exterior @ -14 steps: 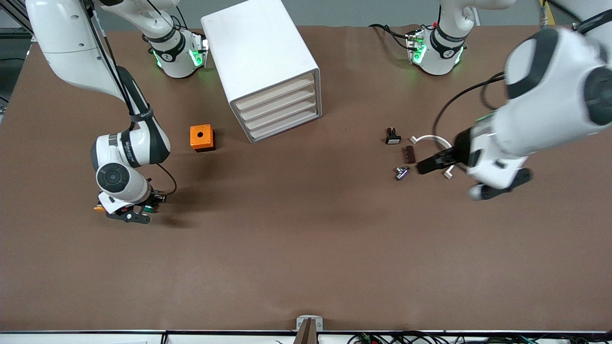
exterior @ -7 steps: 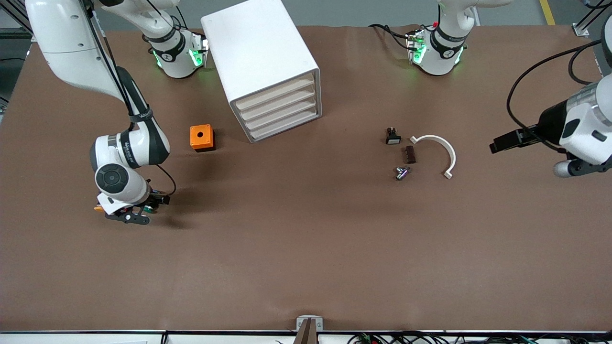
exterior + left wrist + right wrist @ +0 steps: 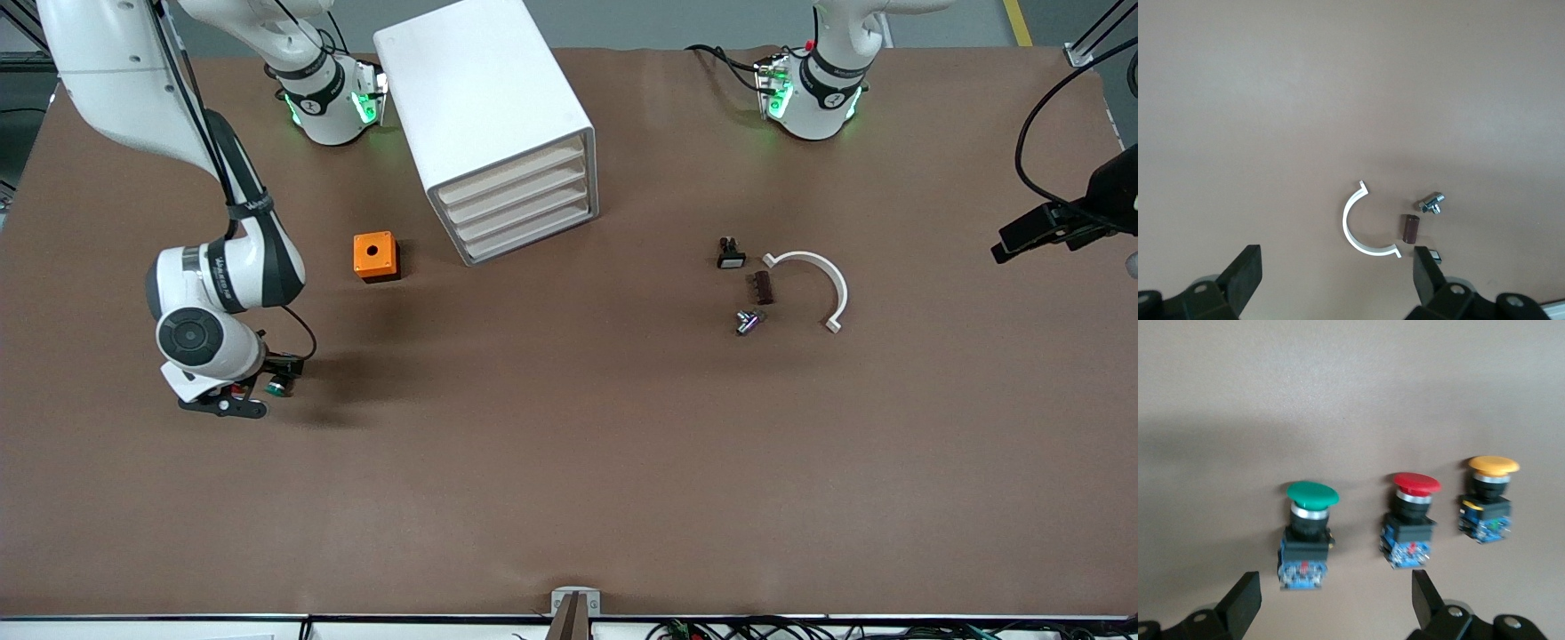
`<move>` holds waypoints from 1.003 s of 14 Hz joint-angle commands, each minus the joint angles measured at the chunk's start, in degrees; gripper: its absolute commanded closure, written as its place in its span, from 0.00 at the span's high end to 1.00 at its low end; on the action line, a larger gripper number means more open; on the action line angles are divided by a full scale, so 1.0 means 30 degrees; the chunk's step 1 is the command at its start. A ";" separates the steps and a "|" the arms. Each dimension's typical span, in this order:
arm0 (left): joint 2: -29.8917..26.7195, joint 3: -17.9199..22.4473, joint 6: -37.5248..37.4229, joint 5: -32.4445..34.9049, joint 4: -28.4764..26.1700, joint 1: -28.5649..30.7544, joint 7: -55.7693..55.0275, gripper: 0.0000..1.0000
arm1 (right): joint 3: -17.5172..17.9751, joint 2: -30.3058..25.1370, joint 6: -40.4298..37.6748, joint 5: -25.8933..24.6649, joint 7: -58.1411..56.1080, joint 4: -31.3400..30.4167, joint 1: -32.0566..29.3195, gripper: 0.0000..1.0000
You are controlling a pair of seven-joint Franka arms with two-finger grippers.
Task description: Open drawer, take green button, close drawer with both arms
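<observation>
The white cabinet stands between the arms' bases with all four cream drawers shut. The green-capped button lies on the table, its blue back toward my right gripper, which is open and empty just over it. In the front view the button shows beside the right gripper, toward the middle of the table. My left gripper is open and empty in the air over the left arm's end of the table. It also shows in the left wrist view.
A red-capped button and a yellow-capped button lie in a row with the green one. An orange box sits beside the cabinet. A white curved clip, a brown piece, a metal bolt and a small black part lie together.
The left arm has swung away from the small parts toward its end of the table. The right gripper has shifted slightly toward its end, and the green button now shows more fully.
</observation>
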 commanded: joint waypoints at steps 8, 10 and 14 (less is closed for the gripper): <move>-0.0387 -0.0136 -0.1742 0.0462 0.1777 -0.0399 0.1325 1.00 | 0.0948 -0.5882 -1.0769 0.4463 -0.2881 0.4495 -0.0281 1.00; -0.0328 -0.0516 -0.1743 0.0491 0.1835 -0.0371 0.1323 1.00 | 0.0889 -0.6235 -1.2411 0.4493 -0.4518 0.5814 -0.0864 1.00; -0.0357 -0.0547 -0.1860 0.0403 0.1835 -0.0341 0.1383 1.00 | 0.0889 -0.6266 -1.3911 0.4812 -0.7716 0.7694 -0.2855 1.00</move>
